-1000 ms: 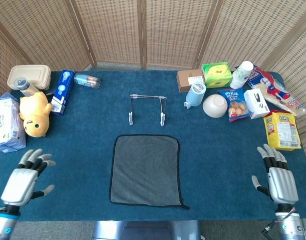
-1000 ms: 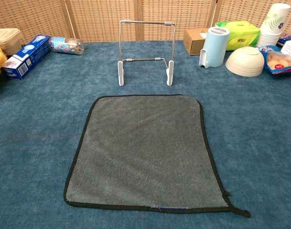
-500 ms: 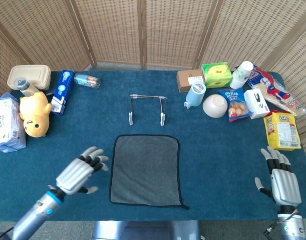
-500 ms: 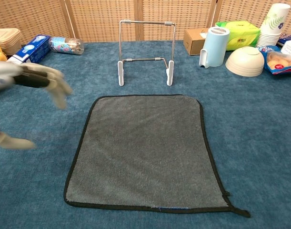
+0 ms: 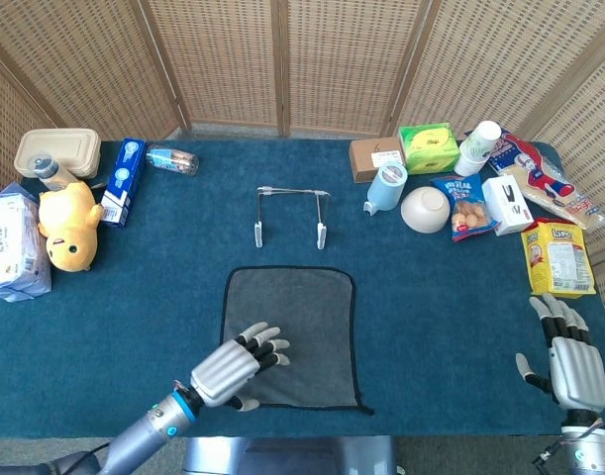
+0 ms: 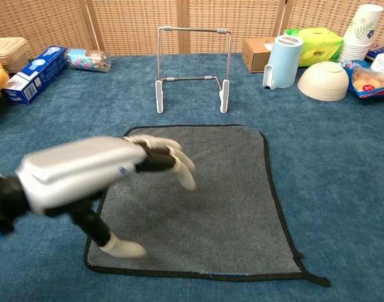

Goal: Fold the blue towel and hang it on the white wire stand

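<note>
Nearby, left hand (image 5: 233, 370) over flat towel (image 5: 302, 322), fingers spread, right hand (image 5: 571, 361) spread, upturned bowl (image 5: 425, 209), lidded box (image 5: 56, 151).

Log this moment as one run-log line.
stage: reach | left hand: open, above towel near-left corner | right hand: open, idle at table's right edge | towel: flat, unfolded | wire stand: bare
</note>
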Available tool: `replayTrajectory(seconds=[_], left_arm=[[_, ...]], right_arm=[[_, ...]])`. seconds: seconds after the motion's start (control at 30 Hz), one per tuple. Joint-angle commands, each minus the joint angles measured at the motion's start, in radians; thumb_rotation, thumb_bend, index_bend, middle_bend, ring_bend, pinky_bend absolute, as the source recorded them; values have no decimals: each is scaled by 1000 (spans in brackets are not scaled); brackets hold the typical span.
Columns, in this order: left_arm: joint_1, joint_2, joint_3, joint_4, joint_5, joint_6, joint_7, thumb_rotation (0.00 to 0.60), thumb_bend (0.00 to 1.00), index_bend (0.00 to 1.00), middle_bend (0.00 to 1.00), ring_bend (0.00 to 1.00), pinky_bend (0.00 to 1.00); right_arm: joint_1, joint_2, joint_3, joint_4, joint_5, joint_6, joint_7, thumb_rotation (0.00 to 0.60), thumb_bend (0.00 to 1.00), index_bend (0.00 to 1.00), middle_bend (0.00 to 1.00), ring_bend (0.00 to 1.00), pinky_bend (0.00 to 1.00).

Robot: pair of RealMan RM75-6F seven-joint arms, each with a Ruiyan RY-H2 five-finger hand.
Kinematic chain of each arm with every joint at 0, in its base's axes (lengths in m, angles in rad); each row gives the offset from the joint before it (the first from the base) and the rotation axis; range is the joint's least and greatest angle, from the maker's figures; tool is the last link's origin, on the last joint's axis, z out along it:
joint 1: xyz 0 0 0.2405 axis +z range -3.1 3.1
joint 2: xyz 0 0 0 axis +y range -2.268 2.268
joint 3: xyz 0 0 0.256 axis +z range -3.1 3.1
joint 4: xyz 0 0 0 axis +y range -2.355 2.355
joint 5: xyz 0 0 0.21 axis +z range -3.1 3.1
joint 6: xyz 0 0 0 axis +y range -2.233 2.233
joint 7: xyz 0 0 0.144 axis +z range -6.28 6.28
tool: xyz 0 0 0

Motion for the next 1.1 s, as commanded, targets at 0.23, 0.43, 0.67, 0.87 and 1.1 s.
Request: replayTrajectory(seconds=[0.23,0.43,0.67,0.87,1.1], left_arm=[[-16,-132,21,61,-96,-7,122,600,254,243,167,74,42],[-21,-196,24,97,-132,7,146,600,254,247,169,74,42],[-35,-233,31,132,-150,15,159,600,254,252,171,71,40],[-42,-267,35,175,-153,32,164,600,254,254,174,70,39],[-49,-290,35,204,-154,46,156,600,254,259,184,70,39]], right_arm=[[-21,13,-6,26,0,9,46,600,326,45,47,0,0],[-31,18,-7,39,2,12,67,600,325,46,47,0,0],[-34,24,-2,43,5,10,74,600,324,46,47,0,0],[-41,34,1,40,6,18,78,600,325,46,47,0,0],[-51,37,-2,42,8,19,85,600,325,46,47,0,0]])
